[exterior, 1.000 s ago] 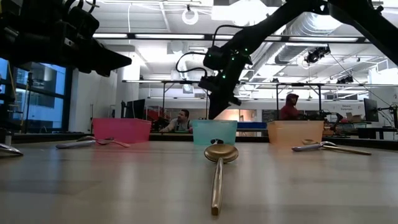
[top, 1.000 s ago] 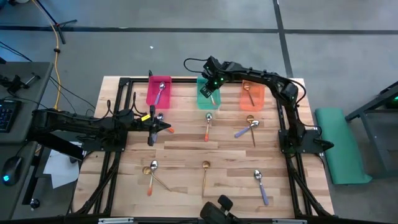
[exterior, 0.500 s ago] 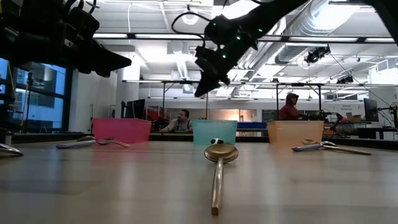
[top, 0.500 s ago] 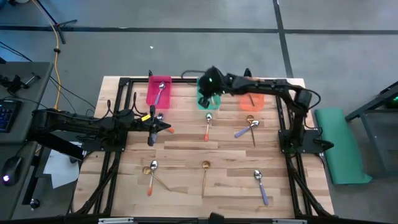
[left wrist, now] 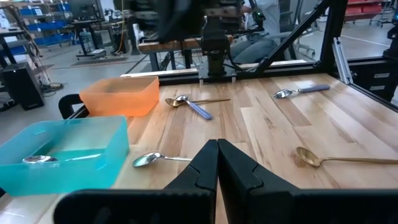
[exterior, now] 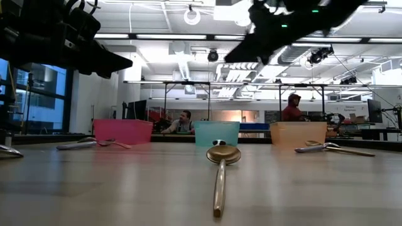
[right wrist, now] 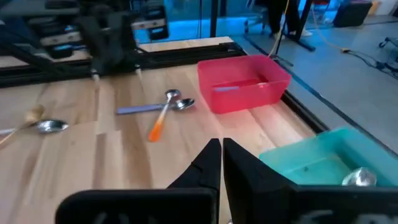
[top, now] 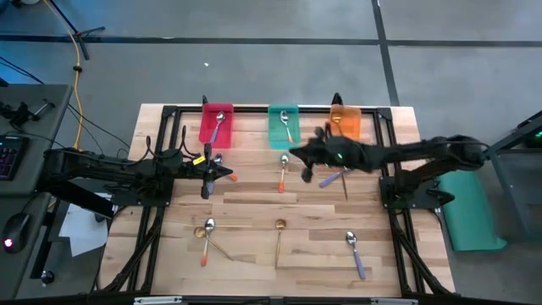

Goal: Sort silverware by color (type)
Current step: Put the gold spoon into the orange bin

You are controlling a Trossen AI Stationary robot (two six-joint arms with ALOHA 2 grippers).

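Pale wood tabletop (top: 254,203) w/ black frame round edge. Three translucent bins along far side: red bin (top: 216,124), teal bin (top: 284,125), orange bin (top: 344,125), set apart in a row. Grey floor around. Green mat (top: 464,197) just right of tabletop. Two people (exterior: 183,122) seated far back in room.

red bin (top: 217,124), teal bin (top: 284,126), orange bin (top: 345,124)
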